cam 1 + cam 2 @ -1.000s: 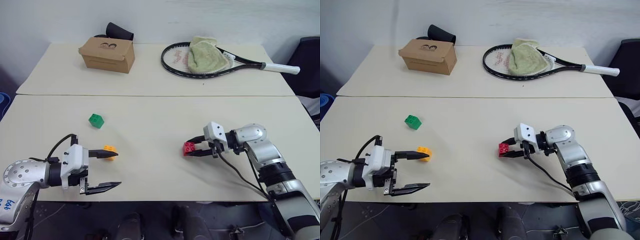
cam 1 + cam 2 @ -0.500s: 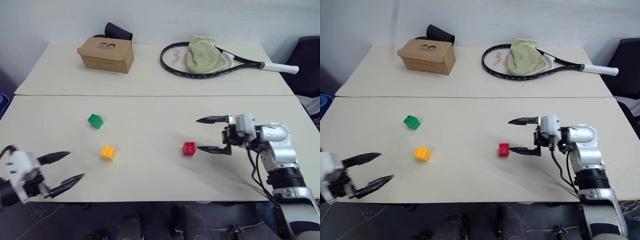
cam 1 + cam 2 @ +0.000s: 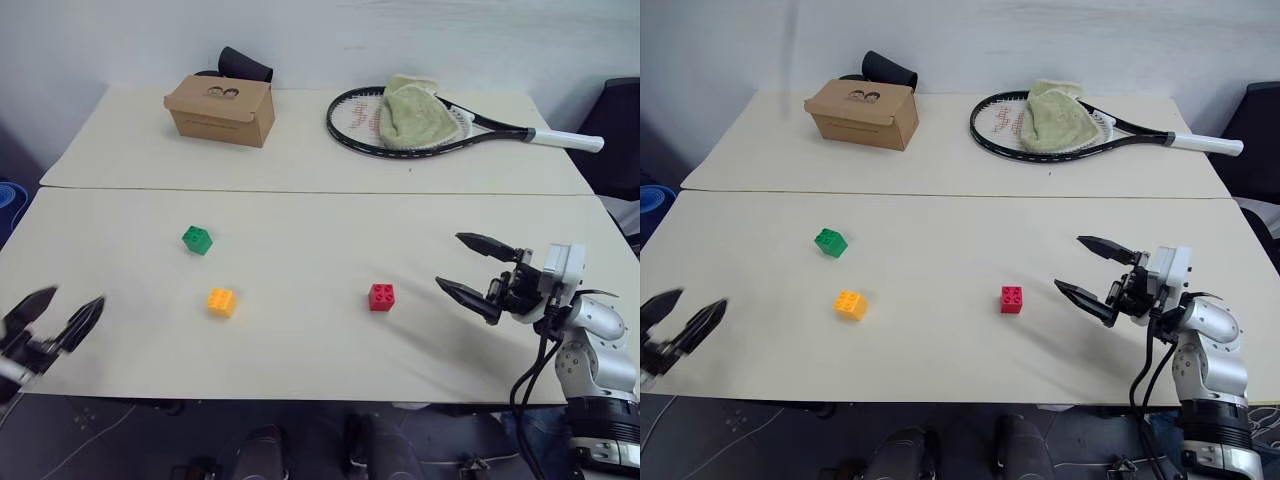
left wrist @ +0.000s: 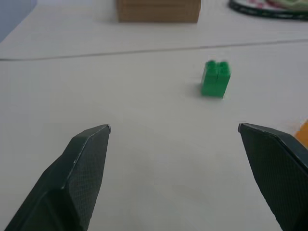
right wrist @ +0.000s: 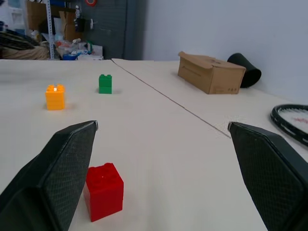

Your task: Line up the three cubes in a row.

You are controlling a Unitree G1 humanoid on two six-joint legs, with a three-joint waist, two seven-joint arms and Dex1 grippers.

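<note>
Three studded cubes lie apart on the near table [image 3: 300, 360]. The green cube [image 3: 197, 239] is farthest back and left, also seen as the green cube [image 4: 215, 78]. The orange-yellow cube [image 3: 221, 301] sits nearer the front, and the red cube [image 3: 381, 297] lies to its right at about the same depth. My right gripper [image 3: 478, 270] hovers open to the right of the red cube, clear of it, with the red cube [image 5: 104, 191] near one finger in its wrist view. My left gripper [image 3: 58, 310] is open at the table's front left corner, empty.
On the far table stand a brown cardboard box [image 3: 221, 108] with a dark object [image 3: 245, 64] behind it, and a tennis racket [image 3: 440, 125] with a green towel [image 3: 408, 108] lying on it. A seam [image 3: 310, 190] separates the two tables.
My right gripper has let go of the red cube, opened and drawn back to the right. My left gripper has pulled away from the orange-yellow cube to the front left corner.
</note>
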